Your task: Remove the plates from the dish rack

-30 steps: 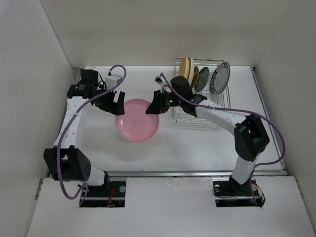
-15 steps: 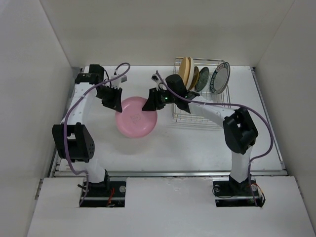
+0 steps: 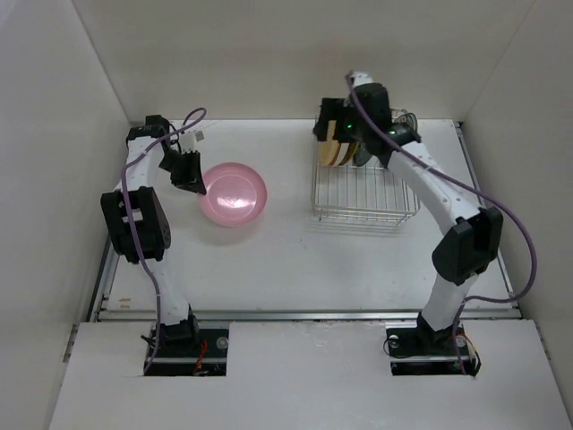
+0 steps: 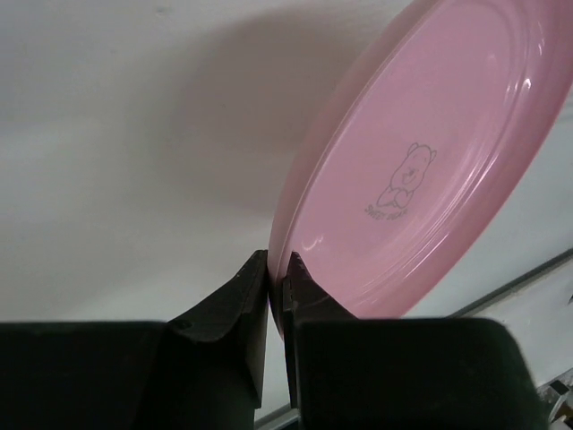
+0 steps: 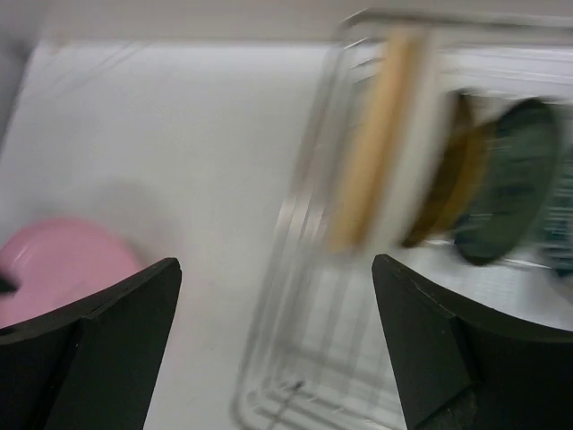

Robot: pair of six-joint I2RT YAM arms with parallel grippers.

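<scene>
One plate (image 3: 235,193) left of dish rack (image 3: 363,202), other plates (image 5: 376,134) inside.

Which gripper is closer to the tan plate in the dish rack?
Right. The right gripper hovers open by the tan plate; the left gripper is across the table, shut on the pink plate.

The right wrist view is blurred throughout: the dish rack (image 5: 295,385) wires smear together, and the tan plate (image 5: 372,143) and darker plates (image 5: 501,184) behind it show no readable pattern. From above, the right arm (image 3: 372,116) covers most of those plates (only their lower parts peek out). The pink plate (image 4: 421,170) runs off the left wrist view's top and right edges; the lettering (image 4: 387,211) under its bear (image 4: 410,175) is too small to read.
</scene>
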